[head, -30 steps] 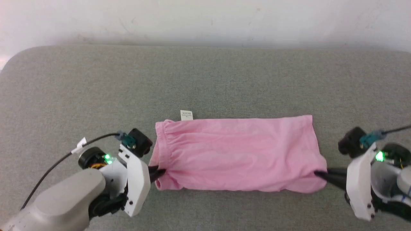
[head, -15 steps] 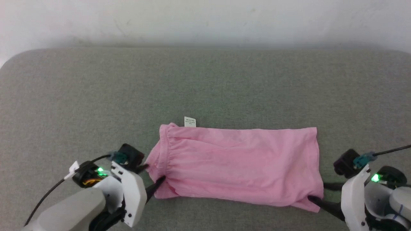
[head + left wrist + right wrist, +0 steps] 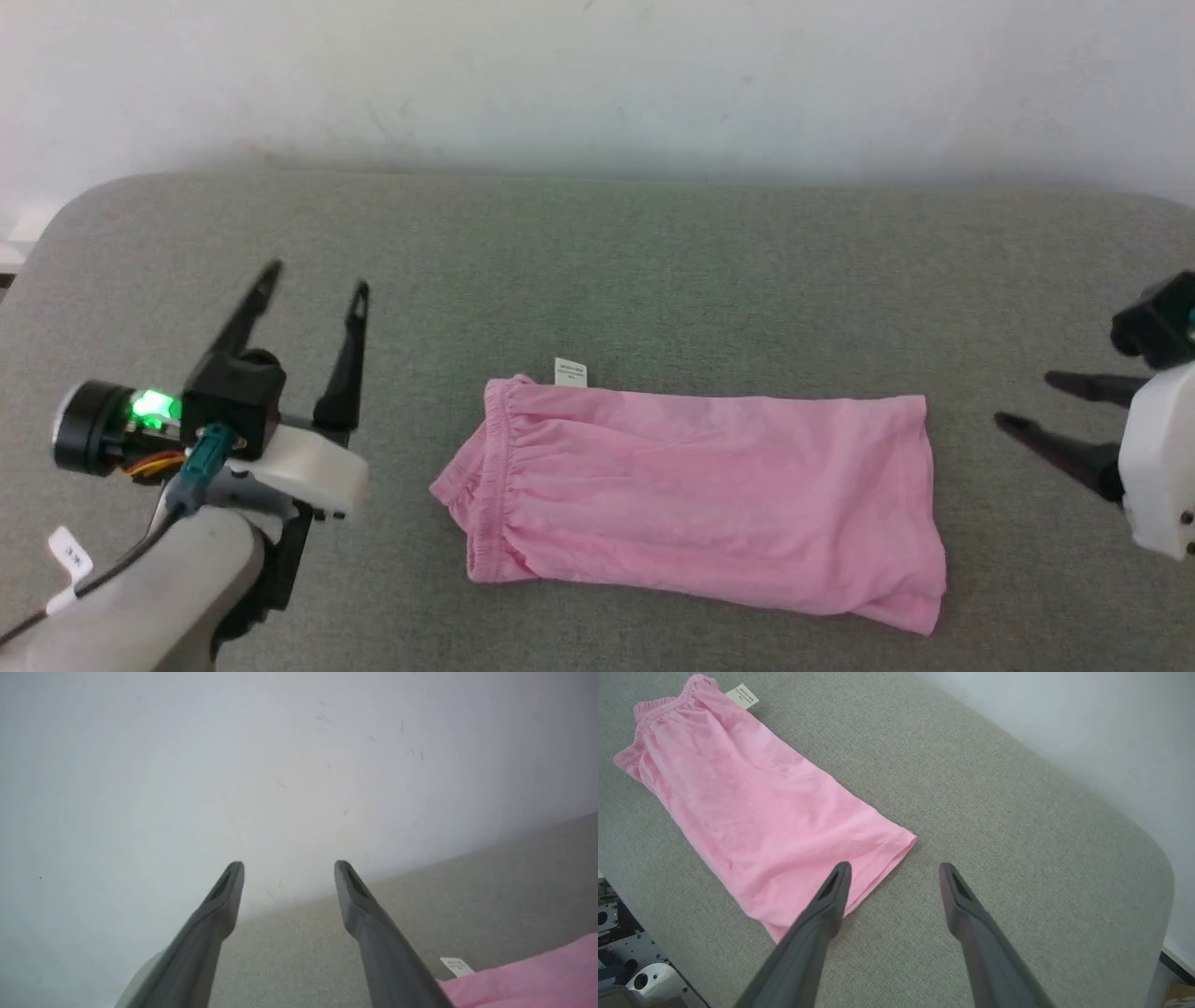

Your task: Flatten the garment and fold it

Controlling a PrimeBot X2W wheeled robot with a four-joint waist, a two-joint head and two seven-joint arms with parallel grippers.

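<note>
**Claws open over a flattened garment.** The robot's left gripper (image 3: 316,280) stands with its two dark fingers spread wide, holding nothing and pointing toward twelve o'clock at the white wall (image 3: 597,75). The right gripper (image 3: 1024,399), equally wide and empty, points toward nine o'clock.

Between them, apart from both, the garment (image 3: 700,495) lies on the grey padded surface (image 3: 653,243) near the middle of the head view. The left gripper sits off its nine o'clock end, the right off its three o'clock end. The pink cloth rests as a long, tidy band. Its gathered waistband (image 3: 487,485) is at nine o'clock and its hem (image 3: 920,476) at three o'clock, with a small white tag (image 3: 570,371) sticking out at about eleven o'clock.

The flattening looks largely done: only soft creases near the waistband, a corner of its under-layer jutting out at nine o'clock and an uneven under-layer at the five o'clock corner show. The garment appears doubled lengthwise, though that cannot be told for certain. A fold bringing hem to waistband seems left to do.

A cable (image 3: 177,499) trails from the left wrist toward seven o'clock. In the right wrist view, bare metal framework (image 3: 626,975) shows beyond the surface's edge. Neither lies between a claw and the cloth, so the reach looks open.
</note>
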